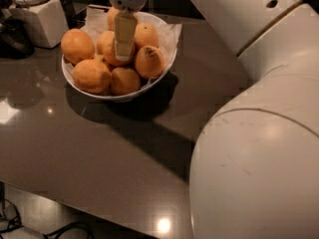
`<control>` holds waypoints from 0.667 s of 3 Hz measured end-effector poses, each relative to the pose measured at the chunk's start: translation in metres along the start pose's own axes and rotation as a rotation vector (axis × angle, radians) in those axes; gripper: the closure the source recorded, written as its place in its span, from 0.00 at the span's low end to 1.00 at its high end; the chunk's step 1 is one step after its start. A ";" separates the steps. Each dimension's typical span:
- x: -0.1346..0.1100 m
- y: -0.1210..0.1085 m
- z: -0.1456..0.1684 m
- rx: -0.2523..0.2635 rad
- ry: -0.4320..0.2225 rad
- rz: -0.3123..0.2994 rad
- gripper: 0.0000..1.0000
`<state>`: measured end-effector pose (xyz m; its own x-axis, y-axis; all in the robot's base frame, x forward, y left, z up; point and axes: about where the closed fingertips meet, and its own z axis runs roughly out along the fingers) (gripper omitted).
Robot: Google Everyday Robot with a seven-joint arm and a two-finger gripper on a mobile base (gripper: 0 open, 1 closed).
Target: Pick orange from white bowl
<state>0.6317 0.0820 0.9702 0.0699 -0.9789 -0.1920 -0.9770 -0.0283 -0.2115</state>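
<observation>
A white bowl point(149, 86) lined with crinkled white paper stands at the back left of the dark table and holds several oranges. My gripper point(123, 46) hangs at a slight tilt over the middle of the pile, its tan finger point(123, 34) in front of the central orange point(110, 50). More oranges lie around it, one at the left rim point(77, 45), one at the right point(149, 61), two at the front point(91, 76). The gripper's far side is hidden behind the near finger.
A white boxy appliance point(37, 16) with a jar on top stands left of the bowl, with a dark object point(12, 36) beside it. My large white arm point(259, 133) fills the right side. The glossy dark table point(99, 148) ends at the front edge, cables on the floor below.
</observation>
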 end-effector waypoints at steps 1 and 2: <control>0.001 -0.001 0.008 -0.017 0.005 0.001 0.23; 0.002 -0.003 0.014 -0.030 0.008 0.001 0.25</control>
<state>0.6379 0.0831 0.9573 0.0671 -0.9805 -0.1845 -0.9827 -0.0329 -0.1823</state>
